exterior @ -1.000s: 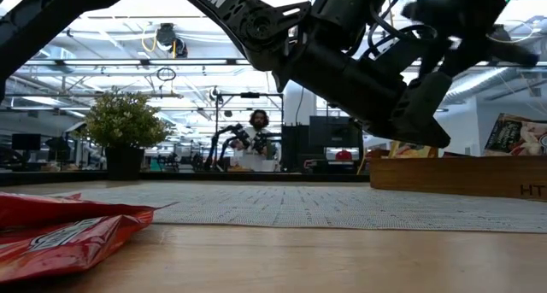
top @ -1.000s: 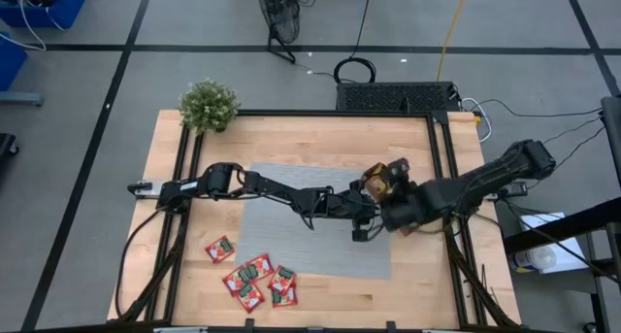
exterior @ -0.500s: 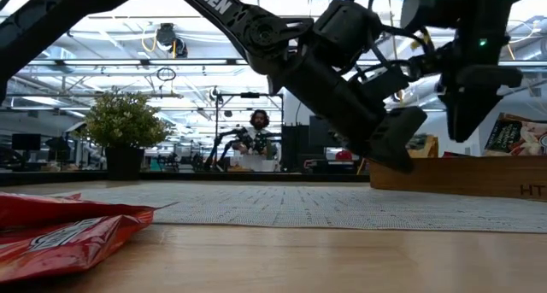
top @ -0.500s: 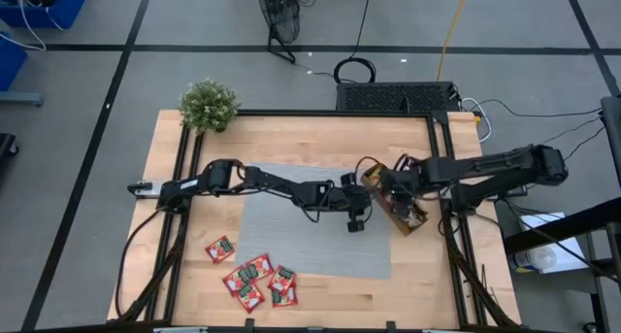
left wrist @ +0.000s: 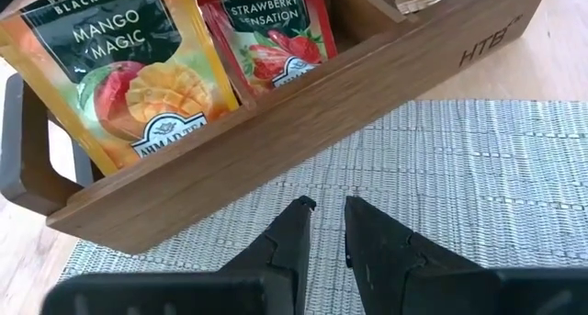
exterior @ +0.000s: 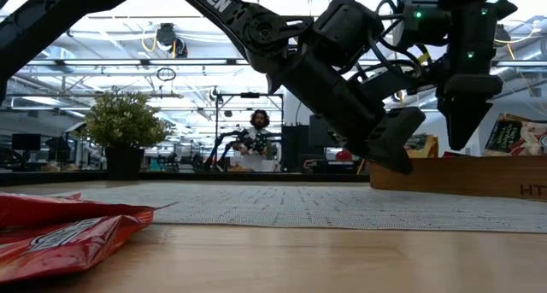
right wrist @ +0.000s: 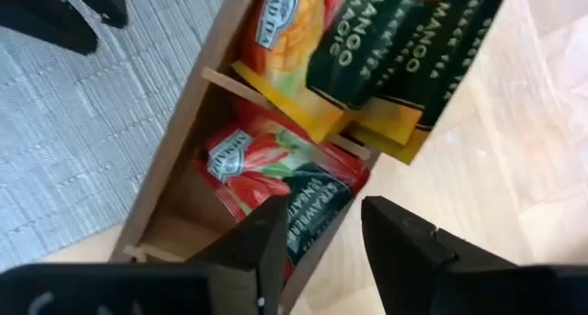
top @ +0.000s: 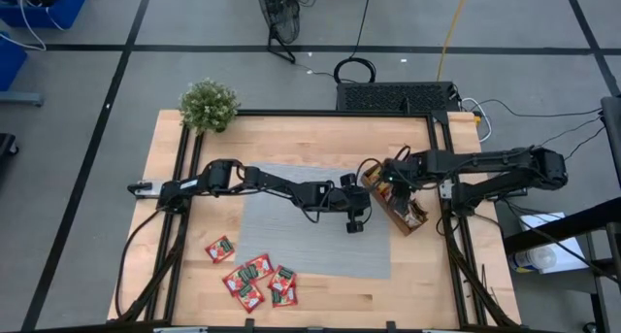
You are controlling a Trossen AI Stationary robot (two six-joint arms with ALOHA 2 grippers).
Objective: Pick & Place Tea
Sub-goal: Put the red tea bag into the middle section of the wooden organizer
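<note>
A brown wooden tray [top: 403, 215] stands at the grey mat's [top: 291, 226] right edge. In its compartments tea sachets lean upright: orange mango ones [left wrist: 129, 76] and red strawberry ones [right wrist: 266, 168]. Several red sachets [top: 254, 278] lie flat on the bare wood near the table's front left. My right gripper [right wrist: 317, 223] points down over the tray's strawberry compartment, open and holding nothing. My left gripper [left wrist: 326, 205] slants down just above the mat beside the tray's long wall [left wrist: 276, 140]. Its fingers stand a narrow gap apart, with nothing between them.
A potted plant [top: 209, 105] stands at the table's far left corner. Black rails [top: 179, 178] run along the left and right sides of the table. A person [exterior: 256, 135] sits in the room beyond the far edge. Bare mat lies between the tray and the loose sachets.
My right arm has come down and rolled its wrist, so the gripper now points down over the tray. My left gripper has tipped its fingers down toward the mat and otherwise kept its place.
</note>
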